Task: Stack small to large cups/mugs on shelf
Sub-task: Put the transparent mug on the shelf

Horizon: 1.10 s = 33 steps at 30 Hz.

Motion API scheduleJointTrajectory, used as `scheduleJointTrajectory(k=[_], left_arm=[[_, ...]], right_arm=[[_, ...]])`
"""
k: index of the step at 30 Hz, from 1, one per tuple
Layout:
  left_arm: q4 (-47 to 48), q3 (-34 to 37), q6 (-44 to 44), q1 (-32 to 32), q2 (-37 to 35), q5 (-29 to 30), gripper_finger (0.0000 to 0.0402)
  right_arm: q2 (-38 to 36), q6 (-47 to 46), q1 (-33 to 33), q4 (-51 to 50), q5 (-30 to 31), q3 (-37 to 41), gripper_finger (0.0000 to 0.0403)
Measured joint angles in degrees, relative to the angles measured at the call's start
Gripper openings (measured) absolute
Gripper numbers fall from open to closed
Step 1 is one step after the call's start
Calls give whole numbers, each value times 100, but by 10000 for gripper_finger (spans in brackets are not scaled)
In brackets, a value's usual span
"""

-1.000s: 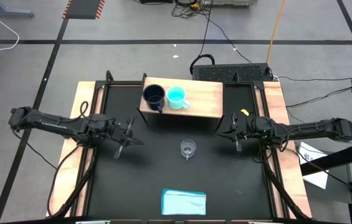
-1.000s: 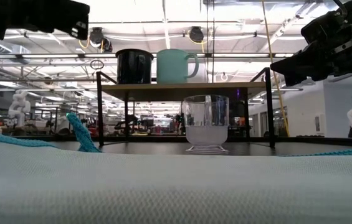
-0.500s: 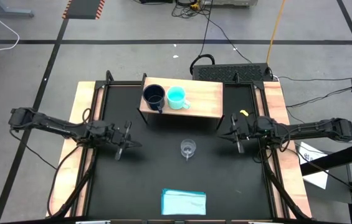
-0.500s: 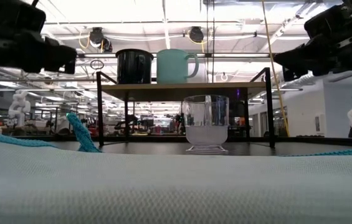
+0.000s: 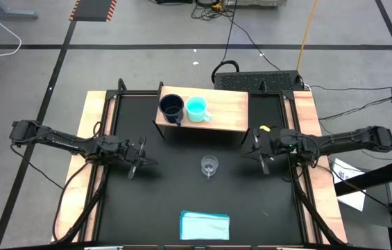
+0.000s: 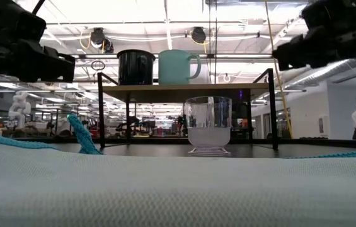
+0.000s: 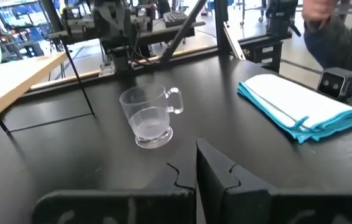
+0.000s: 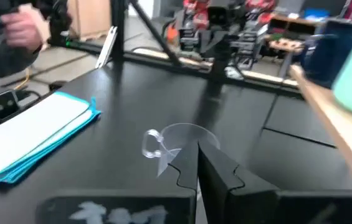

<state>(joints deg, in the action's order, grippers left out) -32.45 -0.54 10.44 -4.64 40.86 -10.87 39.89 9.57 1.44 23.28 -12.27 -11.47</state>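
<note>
A dark navy mug (image 5: 171,107) and a turquoise mug (image 5: 196,109) stand upright side by side on the light-wood shelf (image 5: 227,111) at the table's far side. The small clear glass cup (image 5: 209,166) stands on its base on the black table in front of the shelf, also seen in the left wrist view (image 7: 149,117). My left gripper (image 5: 140,154) hovers shut to the cup's left, above the table. My right gripper (image 5: 257,149) hovers shut to its right. Both point toward the cup and hold nothing.
A folded light blue cloth (image 5: 205,225) lies near the table's front edge. Wooden strips (image 5: 93,139) edge the table on both sides. A person's sleeve (image 7: 334,34) shows beyond the table in the left wrist view. Bare black table lies around the glass cup.
My left gripper has come down toward the table at the left of the glass cup, staying shut. My right gripper has risen a little and edged toward the cup, also shut. The cups have not moved.
</note>
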Motion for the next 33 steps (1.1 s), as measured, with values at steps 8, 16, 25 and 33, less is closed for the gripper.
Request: scheduleJointTrajectory(k=[8, 16, 25, 33], left_arm=[[113, -3, 146, 0, 0, -2, 6], [84, -4, 186, 0, 0, -5, 3], [88, -6, 152, 0, 0, -11, 3], [71, -7, 148, 0, 0, -12, 13]], right_arm=[[1086, 9, -163, -1137, 2, -1386, 0], [2150, 70, -330, -1592, 9, -2475, 0], [2916, 823, -693, -2970, 26, -3612, 0], [3530, 979, -674, -4359, 34, -4617, 0]])
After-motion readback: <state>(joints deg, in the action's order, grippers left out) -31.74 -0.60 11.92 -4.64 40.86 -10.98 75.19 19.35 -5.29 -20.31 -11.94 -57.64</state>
